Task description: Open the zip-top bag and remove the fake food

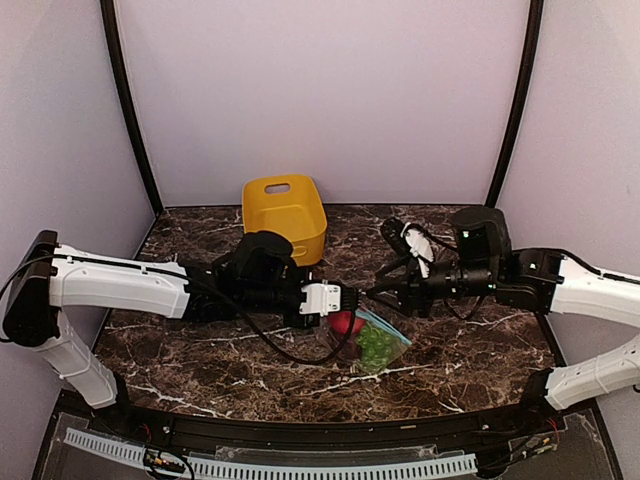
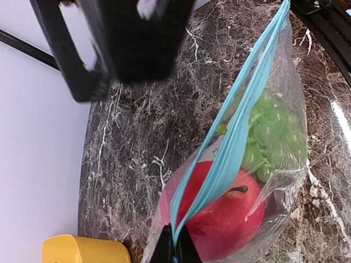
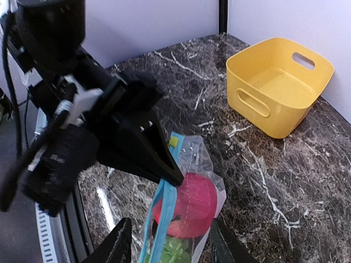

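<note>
Fingers of both arms meet over the middle of the desk (image 1: pixel 180 350). We see the left fingers (image 2: pixel 166 251) clenched on the teal zip strip (image 2: pixel 237 137) of the zip-top bag (image 2: pixel 288 181), holding that edge up, while the bag's lower part seems to rest on the marble. The right fingers (image 3: pixel 119 244) are about half open, one on each side of the bag's upper part; whether they touch the plastic we cannot tell. Inside the bag sits the fake food (image 3: pixel 189 203): a red round fruit (image 2: pixel 219 216) nearest the left fingers and green grapes (image 2: pixel 271 137) beyond it. A yellow bin (image 1: pixel 285 215) stands well apart, at the back of the desk.
</note>
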